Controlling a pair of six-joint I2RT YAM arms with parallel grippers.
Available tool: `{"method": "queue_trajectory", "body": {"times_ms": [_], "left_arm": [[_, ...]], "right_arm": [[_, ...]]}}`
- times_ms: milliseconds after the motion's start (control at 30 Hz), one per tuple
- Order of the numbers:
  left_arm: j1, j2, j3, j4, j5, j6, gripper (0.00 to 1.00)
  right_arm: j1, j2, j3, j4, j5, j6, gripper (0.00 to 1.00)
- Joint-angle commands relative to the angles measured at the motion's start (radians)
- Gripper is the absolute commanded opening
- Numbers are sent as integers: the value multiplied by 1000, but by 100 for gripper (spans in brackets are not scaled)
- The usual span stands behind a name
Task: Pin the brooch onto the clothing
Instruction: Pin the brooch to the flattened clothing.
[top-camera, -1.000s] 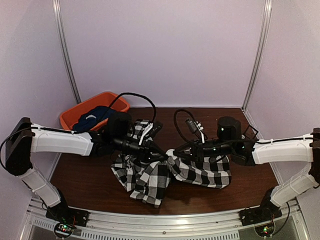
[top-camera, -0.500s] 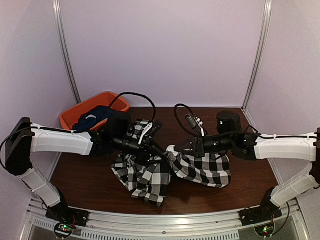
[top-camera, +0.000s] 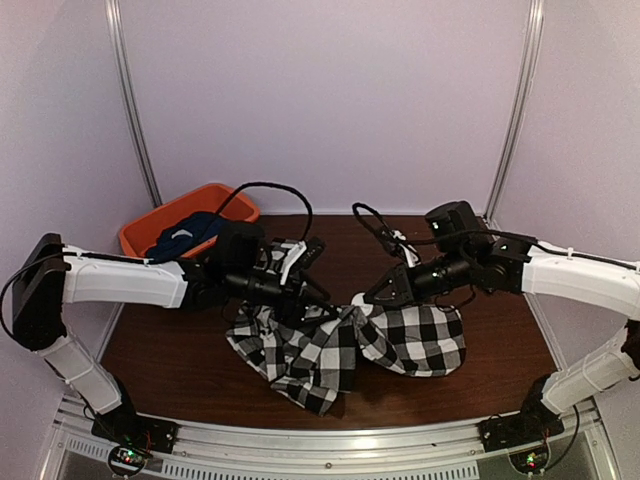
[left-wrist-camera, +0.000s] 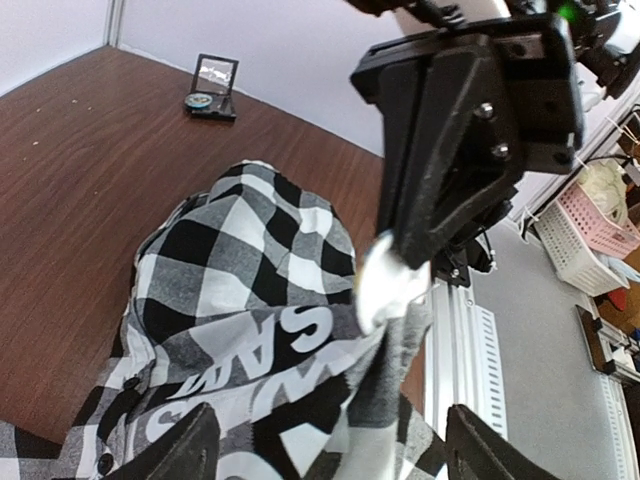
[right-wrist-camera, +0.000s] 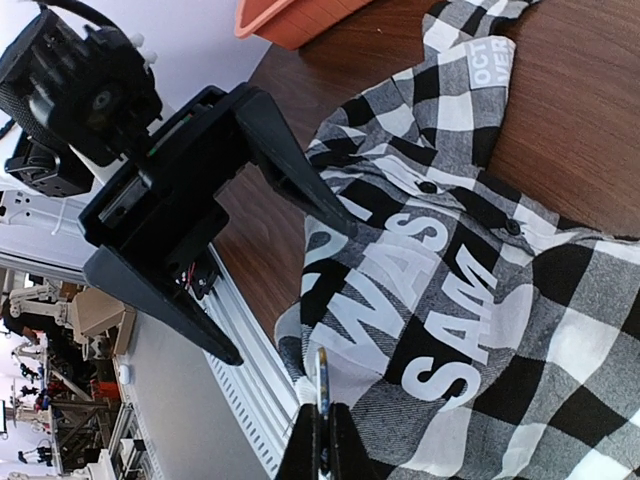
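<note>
The checked shirt lies bunched on the brown table, its black panel of white letters facing up. My right gripper is shut on the brooch, a thin disc seen edge-on above the fingertips. In the left wrist view the brooch shows whitish under the right gripper, and a fold of shirt is drawn up to it. My left gripper hovers just left of that fold, open, its fingers spread wide over the lettering with nothing between them.
An orange bin holding a dark navy garment stands at the back left. A small open black case sits on the table beyond the shirt. The aluminium rail runs along the near table edge.
My left gripper has opened and let go of the shirt. My right gripper has risen and drawn back to the right, staying shut on the brooch, with the shirt fold trailing after it.
</note>
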Motion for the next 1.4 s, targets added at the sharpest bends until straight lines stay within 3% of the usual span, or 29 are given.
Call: {"method": "queue_trajectory", "body": {"times_ms": [0,267,467,800,1033,1200,1367], "left_arm": [[3,57,21,-6,-77,-60,82],[-36,73,52,-45,-116,-35,97],[-27,-24,46,17,-101,-1,98],[-42,135,176,15,55,-60,98],[-45,158,140,136,176,-73,97],[-45,161,94,268,232,-121,91],[-45,171,92,261,248,-114,75]], "right_arm": [[-5,4,65,-152,44,50,0],[-3,38,113,-217,29,88,0],[-3,48,39,-149,-26,32,0],[-3,4,24,-117,-56,-15,0],[-3,-22,-15,-44,-92,-1,0],[-4,-24,-32,9,-112,19,0],[-6,-26,-43,63,-134,46,0]]}}
